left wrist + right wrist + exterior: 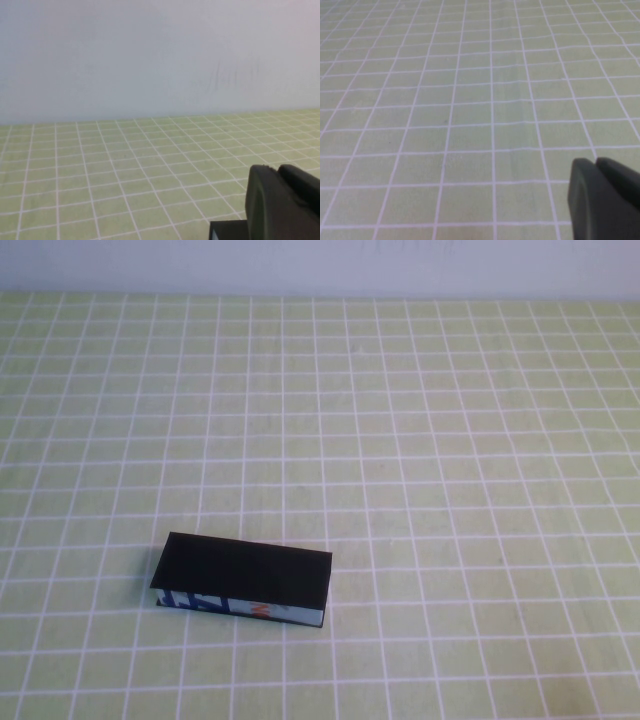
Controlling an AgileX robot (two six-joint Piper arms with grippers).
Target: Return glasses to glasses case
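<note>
My left gripper shows only as a dark finger pair at the corner of its own wrist view, hanging above the green checked tablecloth and looking toward the pale wall at the far edge; the two fingers lie pressed side by side with no gap that I can see and nothing between them, so I take it as closed and empty. My right gripper reads the same way in its wrist view: two dark fingers against each other, clenched on nothing, over bare cloth. Neither arm appears in the high view, which I judge means both are drawn back on my side of the table, clear of the work. The glasses case lies on the tablecloth toward my left and the near edge, its flat black lid down and closed, the white side with blue and orange print facing me. I cannot see the glasses anywhere in these views; since the lid is shut and my grippers are empty and parked, I judge they are probably inside and the job is finished, though the closed case hides that. If not, the lid would need lifting first, most likely by my left arm, which is nearer.
</note>
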